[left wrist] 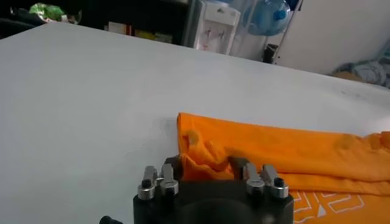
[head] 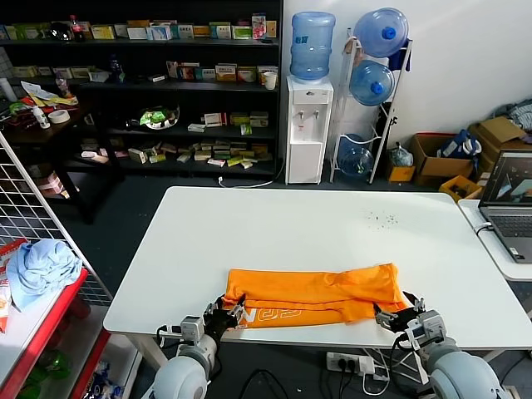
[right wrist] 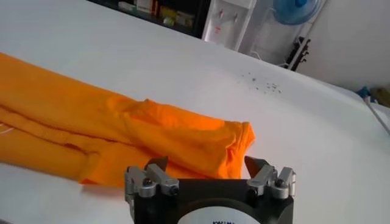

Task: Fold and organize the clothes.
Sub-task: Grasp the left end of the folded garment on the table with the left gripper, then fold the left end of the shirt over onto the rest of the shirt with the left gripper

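the orange t-shirt (head: 316, 293) lies near the front edge of the white worktop (head: 316, 224), folded lengthwise into a long, narrow band that runs from left to right. its thin fabric sits in soft, shallow ridges, with the upper layer lapped over a lower one. white block lettering shows along the front strip toward the left end. the right end bunches into a rounded, rumpled lump with a small pointed corner.

the left gripper (head: 226, 314) sits at the shirt's left front corner. in the left wrist view its dark fingers (left wrist: 175, 165) stand on either side of a puckered fold of the orange cloth, partly closed around it; whether they actually pinch the cloth cannot be told. the body of the gripper is black with bright metal bolts on top.

the right gripper (head: 397, 316) is at the shirt's right end, just off its front edge. in the right wrist view its two dark fingers (right wrist: 157, 164) are spread wide, with the crumpled end of the shirt lying between and beyond them, not clasped.

the worktop is smooth, matte and rectangular with rounded corners, and a scatter of tiny dark specks (head: 384, 219) marks its far right part. a light blue cloth bundle (head: 41, 266) rests in a soft heap on a red-edged white shelf (head: 50, 320) to the left.
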Motion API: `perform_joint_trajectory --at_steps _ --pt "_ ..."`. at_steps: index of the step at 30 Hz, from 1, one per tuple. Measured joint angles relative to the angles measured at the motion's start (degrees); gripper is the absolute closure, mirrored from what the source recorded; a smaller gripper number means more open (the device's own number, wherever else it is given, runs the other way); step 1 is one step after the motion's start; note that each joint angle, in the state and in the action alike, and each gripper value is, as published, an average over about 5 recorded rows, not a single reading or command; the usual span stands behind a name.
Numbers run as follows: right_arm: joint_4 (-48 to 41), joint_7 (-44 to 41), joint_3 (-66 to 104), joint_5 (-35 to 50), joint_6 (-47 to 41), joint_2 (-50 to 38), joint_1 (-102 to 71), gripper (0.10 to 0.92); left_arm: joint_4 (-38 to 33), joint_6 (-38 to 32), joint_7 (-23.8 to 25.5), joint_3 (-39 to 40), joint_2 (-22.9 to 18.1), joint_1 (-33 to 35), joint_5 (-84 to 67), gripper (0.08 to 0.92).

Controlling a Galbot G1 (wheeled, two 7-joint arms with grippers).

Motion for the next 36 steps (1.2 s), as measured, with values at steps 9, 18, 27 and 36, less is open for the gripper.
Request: perform_joint_trajectory --at_steps 9,18,27,36 --pt "0.09 0.01 -0.03 -0.11 -0.10 0.43 -0.05 0.203 0.35 0.01 0.46 -0.14 -0.18 -0.03 -0.92 0.732" --pt "0.42 0.01 0.02 -0.15 -0.14 0.78 -0.36 0.203 0.78 -0.31 1.39 -0.66 0.55 -0.70 -0.15 0.891" --pt "0.83 0.32 -0.04 -0.44 0.56 1.14 -0.38 0.203 2.06 0.50 1.25 -4.06 3.17 -2.21 3.05 0.891" --pt "0.08 1.15 -0.13 -2.37 5.25 2.31 -0.07 0.203 5.12 0.96 0.93 -9.57 8.26 -5.42 3.94 0.891"
